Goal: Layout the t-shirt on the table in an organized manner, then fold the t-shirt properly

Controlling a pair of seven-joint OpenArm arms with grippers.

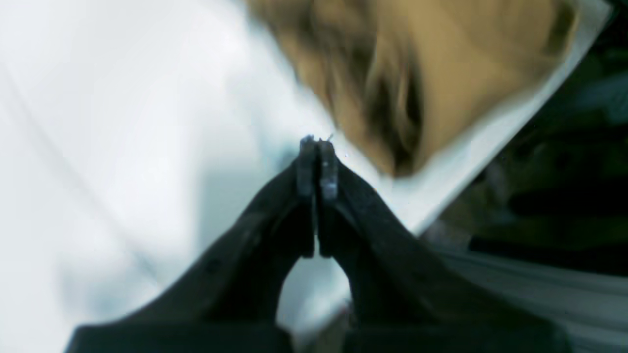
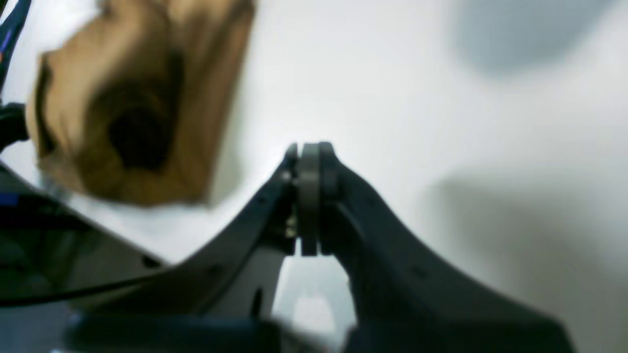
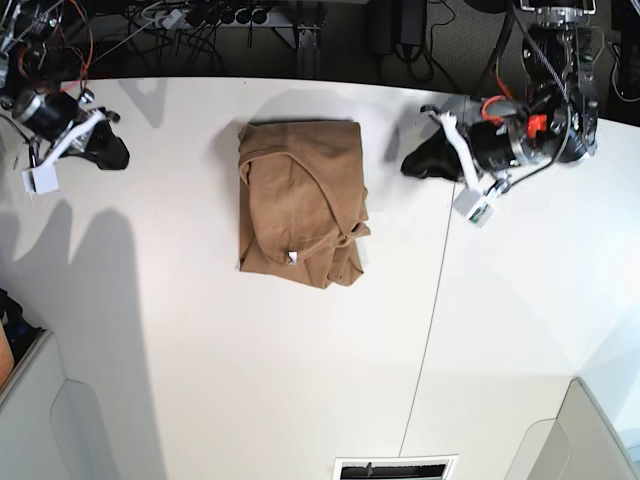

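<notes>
The tan t-shirt (image 3: 300, 200) lies bunched and roughly folded on the white table (image 3: 200, 380), near the far edge. It shows blurred in the left wrist view (image 1: 441, 63) and in the right wrist view (image 2: 137, 98). My left gripper (image 1: 318, 147) is shut and empty above the table; in the base view (image 3: 412, 166) it hangs right of the shirt. My right gripper (image 2: 309, 152) is shut and empty; in the base view (image 3: 112, 152) it is at the far left, well clear of the shirt.
A thin dark seam (image 3: 430, 330) runs across the table right of the shirt. Cables and a power strip (image 3: 200, 15) lie beyond the far edge. A vent (image 3: 395, 468) sits at the near edge.
</notes>
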